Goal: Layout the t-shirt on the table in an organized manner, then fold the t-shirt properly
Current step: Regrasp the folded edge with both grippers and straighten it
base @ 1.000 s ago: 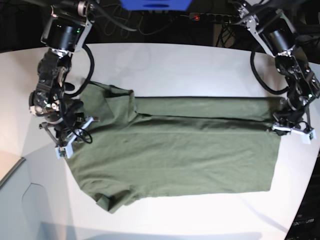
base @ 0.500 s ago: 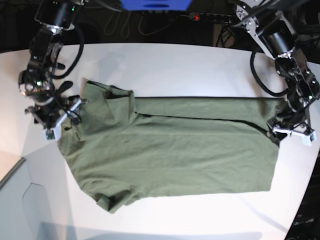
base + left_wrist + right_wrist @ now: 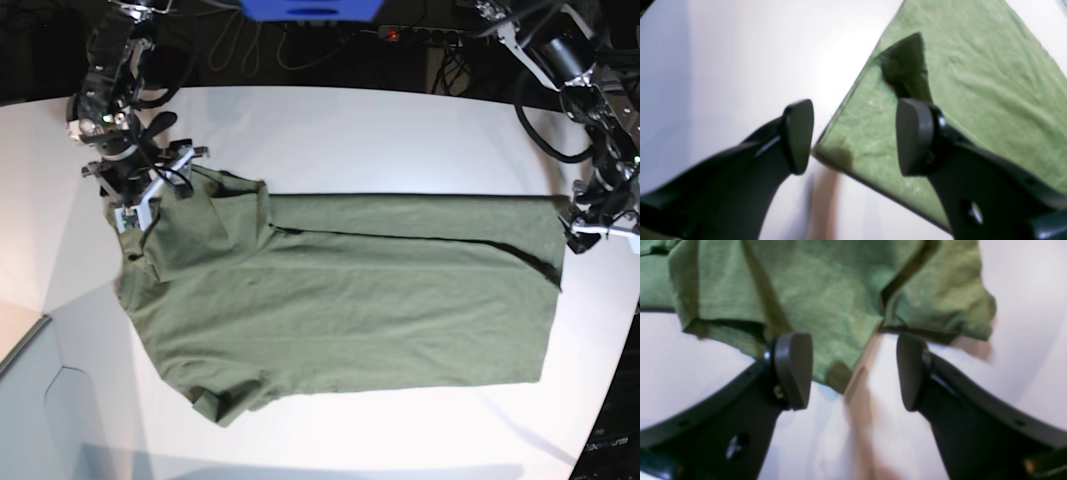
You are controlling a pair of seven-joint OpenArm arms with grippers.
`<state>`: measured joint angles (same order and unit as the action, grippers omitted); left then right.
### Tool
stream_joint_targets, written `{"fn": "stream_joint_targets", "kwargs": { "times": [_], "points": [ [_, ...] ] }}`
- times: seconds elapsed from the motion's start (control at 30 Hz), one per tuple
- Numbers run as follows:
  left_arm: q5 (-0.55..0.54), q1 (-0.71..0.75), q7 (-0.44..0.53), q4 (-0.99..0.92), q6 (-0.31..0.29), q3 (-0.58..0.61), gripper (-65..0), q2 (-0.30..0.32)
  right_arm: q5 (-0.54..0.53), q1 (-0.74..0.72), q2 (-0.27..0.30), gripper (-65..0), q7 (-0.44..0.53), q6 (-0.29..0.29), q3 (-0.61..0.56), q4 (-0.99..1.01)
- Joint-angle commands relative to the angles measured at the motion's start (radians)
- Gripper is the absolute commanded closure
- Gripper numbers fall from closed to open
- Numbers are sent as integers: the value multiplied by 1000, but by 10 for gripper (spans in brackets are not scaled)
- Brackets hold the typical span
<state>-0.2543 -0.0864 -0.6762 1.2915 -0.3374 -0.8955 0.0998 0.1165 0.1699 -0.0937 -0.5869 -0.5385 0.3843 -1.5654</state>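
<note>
So the shirt (image 3: 340,300) is lying across the middle of the table (image 3: 350,130), collar end toward the left, hem toward the right, and the far long side looks folded in over the body, with a straight fold line running along the far edge. That's about as far as it's got, I'd say: one lengthwise fold in, the near side not folded, and the near sleeve at the left corner bunched and curled under. The far-left shoulder area is rumpled too, with a flap sticking up a bit. Both arms are off the cloth. The right gripper (image 3: 853,373) hangs over that rumpled left end with jaws wide and nothing between them, just the shirt edge and bare table below. The left gripper (image 3: 853,140) sits over the far-right hem corner, jaws spread apart and empty too. What's left, by my guess: tidy the sleeves, fold the near side in, then fold it across.
</note>
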Motion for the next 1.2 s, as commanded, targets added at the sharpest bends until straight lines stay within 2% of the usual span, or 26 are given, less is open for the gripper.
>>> {"fn": "stream_joint_targets", "kwargs": {
  "times": [0.0, 0.2, 0.3, 0.4, 0.53, 0.57, 0.8, 0.9, 1.03, 1.17],
  "points": [
    [-7, -13, 19, -3, -9, -4, -376, 13, -8, -10, 4, -395, 8, -15, 0, 7],
    [-15, -19, 19, -102, -9, -1, -376, 48, -8, -13, 4, -394, 12, -15, 0, 67],
    [-9, -19, 20, -114, -9, -4, -376, 50, -10, -5, 4, -356, 9, -15, -29, 70],
    [-6, -19, 26, -115, -9, -4, -376, 50, -7, -2, 8, -250, 9, -15, -66, 70],
    [-6, -19, 106, -137, -1, 2, -375, 48, -7, -2, 8, -25, 9, -15, -71, 70],
    [-6, -20, 115, -157, -1, 2, -375, 48, -7, -2, 8, 0, 9, -15, -67, 69],
    [-4, -54, 123, -283, -2, 2, -358, 61, -10, -2, 10, 0, 18, -15, -63, 15],
    [-6, -62, 125, -316, -4, 2, -265, 64, -11, -14, 10, 0, 18, -15, -63, -69],
    [-6, -62, 125, -323, -7, 2, -150, 64, -11, -108, 7, 0, 9, -15, -64, -128],
    [-6, -62, 125, -323, -7, 2, -115, 64, -7, -224, 8, 0, 9, -15, -64, -92]
  ]
}}
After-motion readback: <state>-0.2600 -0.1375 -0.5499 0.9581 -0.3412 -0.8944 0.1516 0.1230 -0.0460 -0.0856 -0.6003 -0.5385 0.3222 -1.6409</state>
